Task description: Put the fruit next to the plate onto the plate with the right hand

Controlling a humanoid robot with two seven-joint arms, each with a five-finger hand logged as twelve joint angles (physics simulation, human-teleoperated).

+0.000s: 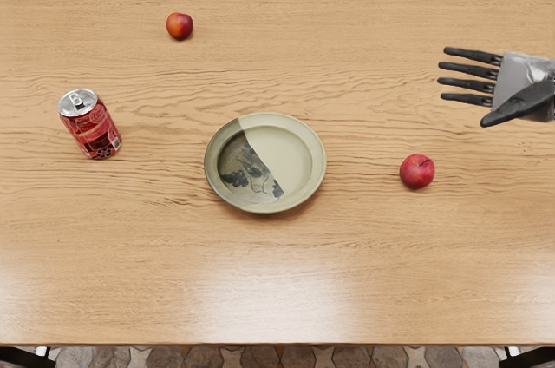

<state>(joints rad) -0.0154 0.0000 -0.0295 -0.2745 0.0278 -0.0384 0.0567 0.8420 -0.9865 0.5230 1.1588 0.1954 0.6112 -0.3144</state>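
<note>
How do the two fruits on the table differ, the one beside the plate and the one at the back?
The near fruit lies just right of the plate; the far fruit lies well behind it, leftward. The near fruit is deep red; the far fruit is red with an orange-yellow side. The open right hand hovers closer to the near fruit than the far fruit. Both are round, resting on the table.

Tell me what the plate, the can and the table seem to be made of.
The plate looks like glazed ceramic: soft sheen, olive glaze, dark painted pattern. The can looks like metal: silvery lid with a tab, glossy red printed side. The table looks like satin-finished wood, perhaps veneer: visible grain, pale reflection near the front.
</note>
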